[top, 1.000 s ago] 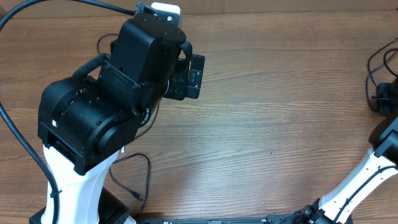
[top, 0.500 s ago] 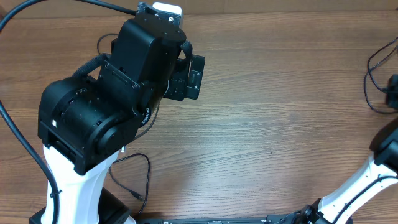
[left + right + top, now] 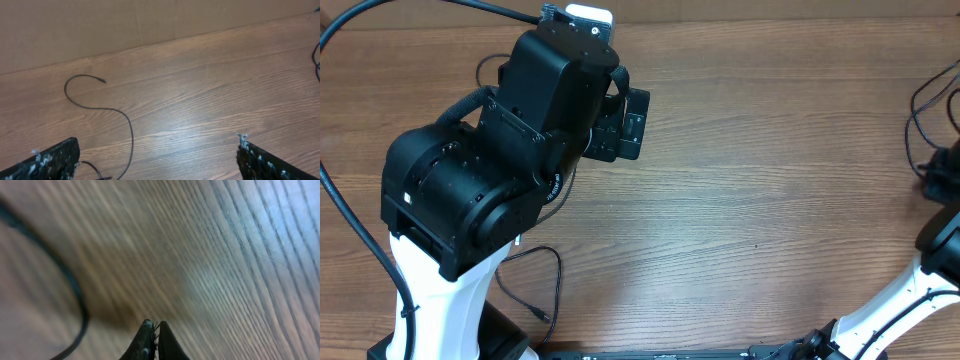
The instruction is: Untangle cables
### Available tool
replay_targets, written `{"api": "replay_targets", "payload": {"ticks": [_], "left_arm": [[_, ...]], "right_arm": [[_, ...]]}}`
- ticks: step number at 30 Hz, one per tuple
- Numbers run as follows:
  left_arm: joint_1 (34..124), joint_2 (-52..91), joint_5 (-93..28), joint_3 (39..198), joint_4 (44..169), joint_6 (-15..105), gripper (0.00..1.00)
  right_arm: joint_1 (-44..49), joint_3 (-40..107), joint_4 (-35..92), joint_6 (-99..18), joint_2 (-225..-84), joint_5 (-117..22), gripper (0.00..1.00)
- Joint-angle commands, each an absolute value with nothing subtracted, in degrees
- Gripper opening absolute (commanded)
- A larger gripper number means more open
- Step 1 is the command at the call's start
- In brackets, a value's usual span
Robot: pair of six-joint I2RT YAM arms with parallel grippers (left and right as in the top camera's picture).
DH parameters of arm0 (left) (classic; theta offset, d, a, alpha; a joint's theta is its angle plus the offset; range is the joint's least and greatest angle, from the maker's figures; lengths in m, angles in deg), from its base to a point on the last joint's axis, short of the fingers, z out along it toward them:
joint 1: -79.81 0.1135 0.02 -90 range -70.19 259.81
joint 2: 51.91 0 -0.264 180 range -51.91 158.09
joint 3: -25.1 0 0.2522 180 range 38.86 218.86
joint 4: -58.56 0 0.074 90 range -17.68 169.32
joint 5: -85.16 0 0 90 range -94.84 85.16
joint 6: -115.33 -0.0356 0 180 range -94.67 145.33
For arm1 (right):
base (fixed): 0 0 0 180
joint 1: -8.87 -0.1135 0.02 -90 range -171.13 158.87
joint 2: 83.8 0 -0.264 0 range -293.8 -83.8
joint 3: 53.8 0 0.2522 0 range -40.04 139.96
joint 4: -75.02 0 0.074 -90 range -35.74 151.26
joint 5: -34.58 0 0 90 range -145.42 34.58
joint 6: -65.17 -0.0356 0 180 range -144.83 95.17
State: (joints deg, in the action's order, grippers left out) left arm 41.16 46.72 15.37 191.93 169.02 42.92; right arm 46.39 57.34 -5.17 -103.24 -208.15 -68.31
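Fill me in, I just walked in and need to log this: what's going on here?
The left gripper hangs open above a loose black cable on the wooden table, touching nothing. The right gripper is shut near the table's right edge, beside a second cable. Whether it pinches a strand cannot be told.

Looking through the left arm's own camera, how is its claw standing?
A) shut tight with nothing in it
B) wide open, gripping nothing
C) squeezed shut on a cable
B: the left claw has its fingers far apart at the picture's lower corners, while the thin black cable lies loose on the table between them.
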Motion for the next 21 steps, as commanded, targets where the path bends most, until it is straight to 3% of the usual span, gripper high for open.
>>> {"api": "replay_targets", "payload": {"ticks": [1, 16, 21], "left_arm": [[40.7, 46.6, 15.0, 191.9, 169.1, 41.8, 1.00], [40.7, 46.6, 14.8, 191.9, 169.1, 41.6, 1.00], [40.7, 46.6, 14.6, 191.9, 169.1, 41.6, 1.00]], "right_arm": [[46.5, 56.2, -2.6, -104.5, -208.1, -70.1, 0.04], [46.5, 48.6, 6.3, -106.3, -208.1, -73.4, 0.04], [46.5, 43.4, 14.6, -105.7, -208.2, -73.4, 0.04]]}}
